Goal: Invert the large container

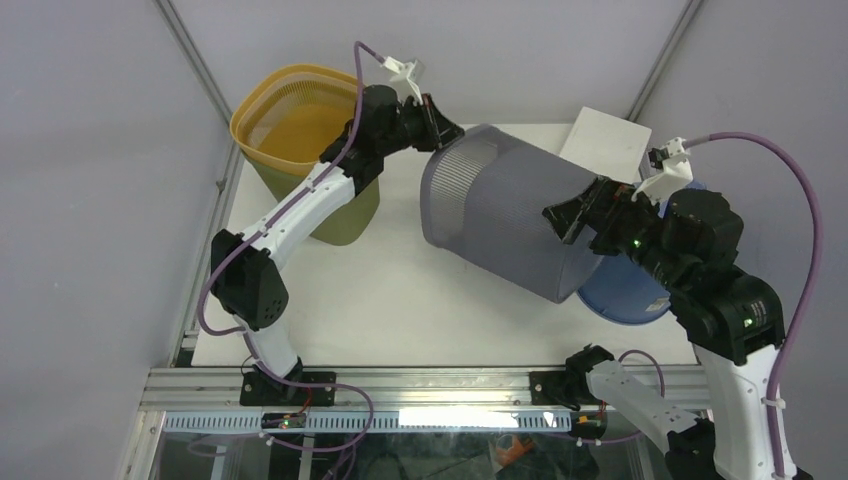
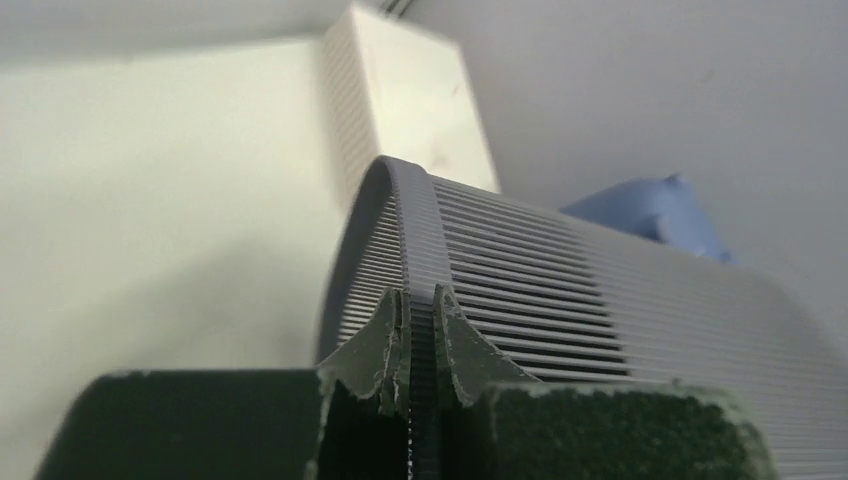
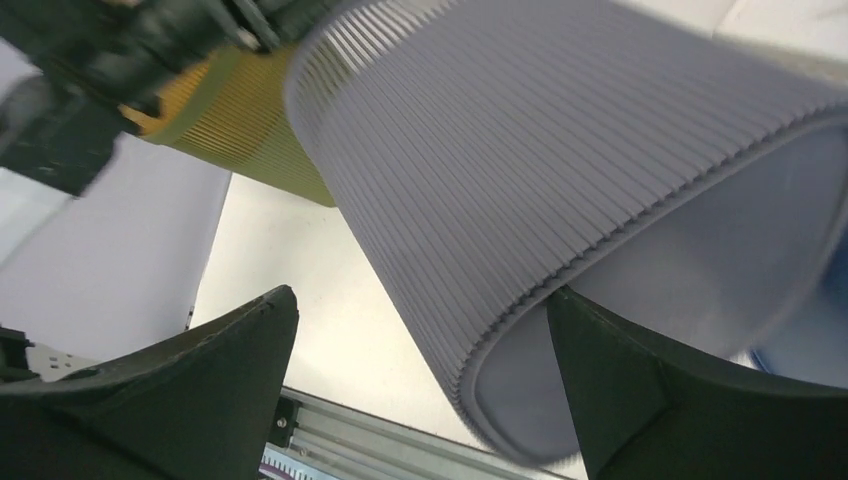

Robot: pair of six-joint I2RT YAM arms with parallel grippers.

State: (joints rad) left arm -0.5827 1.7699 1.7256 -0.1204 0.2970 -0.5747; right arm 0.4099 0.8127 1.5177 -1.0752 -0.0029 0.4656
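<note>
Mostly, the grey bin (image 1: 510,215) hides the blue tub (image 1: 625,298).

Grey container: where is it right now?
In the top view the grey container is tipped on its side at mid-table, right of the yellow bin; the left gripper pinches its rim, and the open right gripper flanks its other end.

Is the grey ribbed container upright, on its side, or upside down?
On its side, not yet inverted: the grey ribbed container shows its wall from above, its rim pinched by the left gripper.
</note>
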